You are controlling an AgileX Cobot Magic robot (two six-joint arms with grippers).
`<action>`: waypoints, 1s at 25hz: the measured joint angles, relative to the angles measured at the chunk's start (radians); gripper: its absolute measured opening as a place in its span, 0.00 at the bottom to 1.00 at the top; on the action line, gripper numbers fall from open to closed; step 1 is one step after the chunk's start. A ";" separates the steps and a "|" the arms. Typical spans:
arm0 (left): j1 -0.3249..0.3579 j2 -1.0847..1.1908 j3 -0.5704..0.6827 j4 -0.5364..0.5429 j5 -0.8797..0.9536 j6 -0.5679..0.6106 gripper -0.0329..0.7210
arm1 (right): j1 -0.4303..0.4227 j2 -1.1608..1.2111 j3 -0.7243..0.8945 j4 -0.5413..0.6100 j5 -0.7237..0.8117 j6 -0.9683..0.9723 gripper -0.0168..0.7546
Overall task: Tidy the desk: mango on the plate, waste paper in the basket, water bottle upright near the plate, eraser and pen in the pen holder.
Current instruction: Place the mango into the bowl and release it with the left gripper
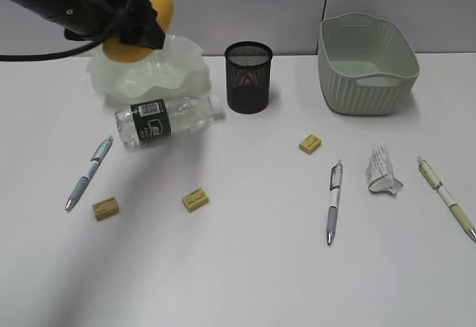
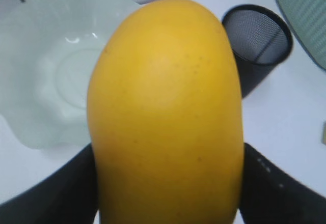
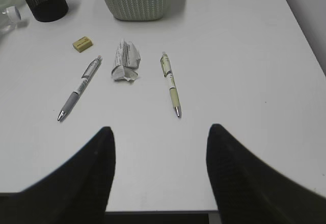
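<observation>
- Since the exterior view has my left gripper (image 1: pixel 132 31) up over the plate (image 1: pixel 182 74), I read this as the mango (image 1: pixel 149 16) placing step: fruit is clamped and hangs above the dish, not yet set down.
- Same view, water bottle (image 1: pixel 165 120) lies on its side just in front of the plate, so it's close to its target spot but not yet stood up.
- Pen holder (image 1: pixel 248 76) stands upright between plate and basket (image 1: pixel 366 63), both at the back edge of the desk (image 1: pixel 253 267), out of the working area.
- Loose items are scattered in front: three erasers (image 1: pixel 105 208) (image 1: pixel 195 199) (image 1: pixel 310 144), three pens (image 1: pixel 89 172) (image 1: pixel 335 201) (image 1: pixel 446 198), and waste paper (image 1: pixel 381 171) between the two right-hand pens.
- Left wrist view: mango (image 2: pixel 165 112) fills the frame, a dark finger pressed on each flank. Fingers are spread wide because the fruit is broad. Plate (image 2: pixel 46 81) sits behind and to the left, so I judge a small shift is needed before release.
- Right wrist view: right gripper (image 3: pixel 160 152) hovers with fingers apart, nothing between them, parked high near the desk edge. Waste paper (image 3: pixel 125 61) lies straight ahead, the basket (image 3: pixel 135 2) beyond it, which suits that pickup next.
</observation>
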 joint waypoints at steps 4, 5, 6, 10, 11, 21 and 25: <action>0.072 0.005 0.000 0.006 -0.080 0.000 0.79 | 0.000 0.000 0.000 0.000 0.000 0.000 0.62; 0.083 0.006 0.000 0.006 -0.098 0.000 0.79 | 0.000 0.000 0.000 0.000 0.000 0.000 0.62; 0.094 0.009 0.000 0.006 -0.116 0.000 0.79 | 0.000 0.000 0.000 0.000 0.000 0.000 0.62; 0.115 0.048 -0.009 0.006 -0.160 0.000 0.79 | 0.000 0.000 0.000 0.000 0.000 0.000 0.62; 0.115 0.064 -0.020 0.006 -0.161 0.000 0.79 | 0.000 0.000 0.000 0.000 0.000 0.000 0.62; 0.115 0.328 -0.228 0.006 -0.160 0.000 0.79 | 0.000 0.000 0.000 0.000 0.000 0.000 0.62; 0.120 0.432 -0.315 0.006 -0.160 0.000 0.79 | 0.000 0.000 0.000 0.000 0.000 0.000 0.62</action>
